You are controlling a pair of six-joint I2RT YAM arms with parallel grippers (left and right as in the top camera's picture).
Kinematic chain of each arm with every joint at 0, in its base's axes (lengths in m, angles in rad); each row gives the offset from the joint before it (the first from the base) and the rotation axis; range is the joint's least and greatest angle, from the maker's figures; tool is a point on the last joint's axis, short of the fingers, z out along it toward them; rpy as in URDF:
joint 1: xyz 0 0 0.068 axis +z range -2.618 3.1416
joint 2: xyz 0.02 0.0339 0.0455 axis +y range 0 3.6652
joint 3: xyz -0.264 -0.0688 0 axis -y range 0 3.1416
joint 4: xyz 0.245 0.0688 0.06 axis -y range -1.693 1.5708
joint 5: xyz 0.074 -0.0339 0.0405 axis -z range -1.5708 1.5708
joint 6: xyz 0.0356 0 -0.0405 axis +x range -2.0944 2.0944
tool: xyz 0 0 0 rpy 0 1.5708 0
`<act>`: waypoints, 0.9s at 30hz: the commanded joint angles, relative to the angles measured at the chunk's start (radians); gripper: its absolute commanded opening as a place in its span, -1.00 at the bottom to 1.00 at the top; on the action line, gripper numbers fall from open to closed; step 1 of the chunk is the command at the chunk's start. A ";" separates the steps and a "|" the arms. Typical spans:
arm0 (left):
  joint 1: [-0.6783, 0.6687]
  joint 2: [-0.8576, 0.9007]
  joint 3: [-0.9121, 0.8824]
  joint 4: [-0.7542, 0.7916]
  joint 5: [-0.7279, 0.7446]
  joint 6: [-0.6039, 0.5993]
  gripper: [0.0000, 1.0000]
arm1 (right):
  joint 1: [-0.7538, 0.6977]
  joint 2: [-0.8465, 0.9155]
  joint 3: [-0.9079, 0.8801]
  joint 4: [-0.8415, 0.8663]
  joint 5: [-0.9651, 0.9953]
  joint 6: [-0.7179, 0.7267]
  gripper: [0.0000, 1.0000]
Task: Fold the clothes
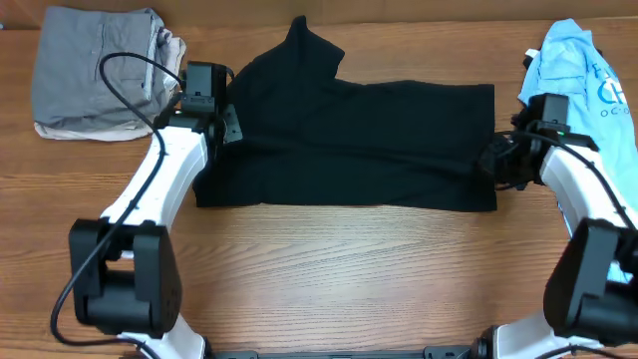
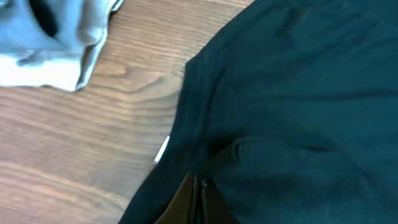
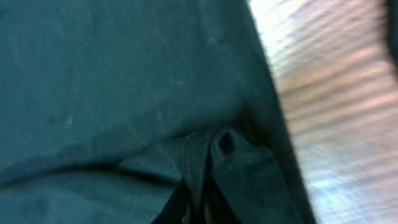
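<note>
A black shirt point(image 1: 349, 140) lies spread on the wooden table, one sleeve pointing to the far side. My left gripper point(image 1: 227, 125) is shut on the black shirt's left edge; in the left wrist view its fingertips point(image 2: 200, 182) are pressed together on the dark cloth point(image 2: 298, 93). My right gripper point(image 1: 495, 158) is shut on the black shirt's right edge; in the right wrist view the fingers point(image 3: 198, 200) pinch a raised fold of the cloth point(image 3: 124, 81).
A folded grey garment point(image 1: 95, 70) lies at the far left, also in the left wrist view point(image 2: 56, 37). A light blue garment point(image 1: 588, 70) lies at the far right. Bare wooden table point(image 1: 339, 279) runs along the front.
</note>
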 commanded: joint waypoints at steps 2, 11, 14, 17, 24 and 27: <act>-0.006 0.064 -0.008 0.063 -0.008 -0.009 -0.79 | 0.016 0.044 0.018 0.042 0.019 -0.002 -0.56; -0.004 0.058 0.109 0.077 -0.090 0.161 0.92 | -0.014 0.044 0.126 -0.038 0.026 -0.023 0.17; -0.004 0.056 0.267 -0.071 -0.086 0.172 1.00 | -0.019 0.030 0.263 -0.187 0.035 -0.034 0.27; -0.004 0.056 0.462 -0.255 -0.035 0.187 0.99 | -0.019 0.010 0.437 -0.382 0.039 -0.107 0.47; -0.006 0.056 0.867 -0.573 0.172 0.292 1.00 | -0.019 0.001 0.916 -0.825 0.060 -0.220 1.00; -0.007 0.056 0.945 -0.607 0.239 0.296 1.00 | -0.019 0.001 1.069 -0.921 0.060 -0.225 1.00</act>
